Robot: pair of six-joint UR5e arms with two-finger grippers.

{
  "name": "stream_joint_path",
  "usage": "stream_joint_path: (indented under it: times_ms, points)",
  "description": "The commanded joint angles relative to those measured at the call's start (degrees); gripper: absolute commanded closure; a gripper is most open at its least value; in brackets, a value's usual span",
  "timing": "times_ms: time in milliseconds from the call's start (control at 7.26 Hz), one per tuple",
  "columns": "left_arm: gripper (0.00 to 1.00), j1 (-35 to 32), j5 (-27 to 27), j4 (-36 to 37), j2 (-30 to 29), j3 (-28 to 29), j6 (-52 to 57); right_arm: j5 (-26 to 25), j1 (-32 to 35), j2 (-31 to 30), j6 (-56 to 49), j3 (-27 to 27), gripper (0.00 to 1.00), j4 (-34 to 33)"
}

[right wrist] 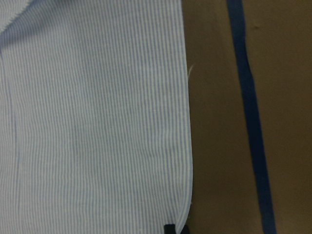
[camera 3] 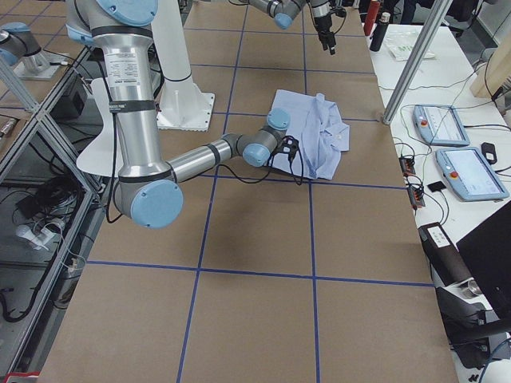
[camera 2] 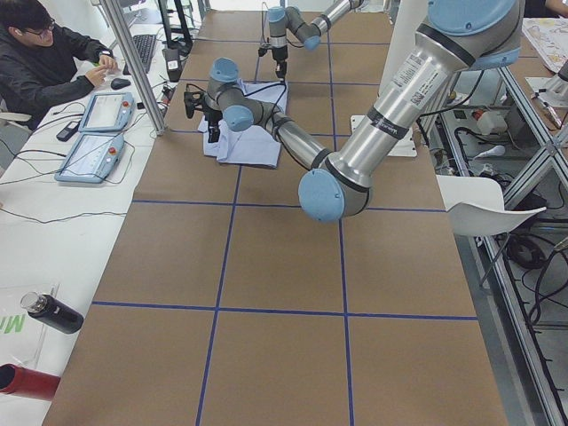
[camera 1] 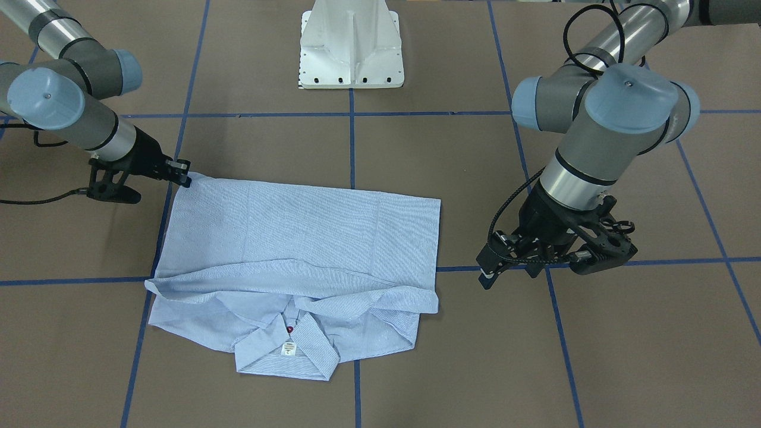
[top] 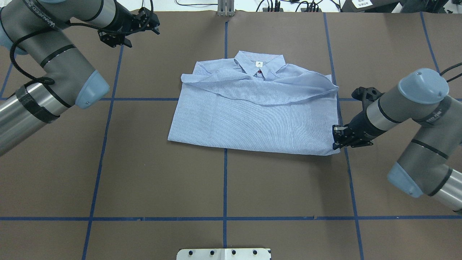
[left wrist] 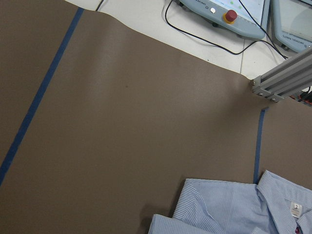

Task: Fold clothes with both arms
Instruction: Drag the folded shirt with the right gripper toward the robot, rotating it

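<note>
The shirt (camera 1: pixel 297 238) lies folded into a flat rectangle at the table's middle, collar and white label on the side away from the robot. It also shows in the overhead view (top: pixel 252 122). A folded-over flap lies across it below the collar. My right gripper (top: pixel 336 138) is low at the shirt's near right corner and looks shut on that corner's edge (right wrist: pixel 183 214); in the front view the corner rises slightly to the right gripper (camera 1: pixel 183 175). My left gripper (top: pixel 155 25) is open and empty, above bare table well off the shirt's far left side (camera 1: pixel 487 274).
The white pedestal base (camera 1: pixel 351 47) stands at the robot's edge. Blue tape lines (top: pixel 225 180) grid the brown table. Beyond the far edge are teach pendants (left wrist: pixel 234 14), an aluminium post (left wrist: pixel 282 78) and a seated operator (camera 2: pixel 44 53). Bottles (camera 2: pixel 49 312) stand at the left end.
</note>
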Motion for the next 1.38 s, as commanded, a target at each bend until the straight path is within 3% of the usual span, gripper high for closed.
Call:
stream_joint_path:
  times_ms: [0,413,826,1101,1239]
  points:
    - [0.0,0.02,0.0,0.1,0.93,-1.69,-0.16,2.7,-4.35,-9.31,0.07,10.47,1.0,-0.02]
    - [0.0,0.19,-0.09,0.1,2.26,-3.8,-0.16,7.73,-12.0,-10.57,0.07,12.0,1.0,0.24]
    - [0.0,0.37,-0.09,0.1,2.78,-4.95,-0.24,7.91,-19.56,-15.04,0.07,14.45,1.0,0.42]
    - [0.0,0.37,0.0,0.1,3.31,-6.09,-0.42,7.91,-20.98,-16.63,0.25,14.64,1.0,0.5]
    - [0.0,0.37,0.09,0.01,3.92,-6.53,-0.42,8.26,-21.16,-16.63,0.42,14.55,0.77,0.5]
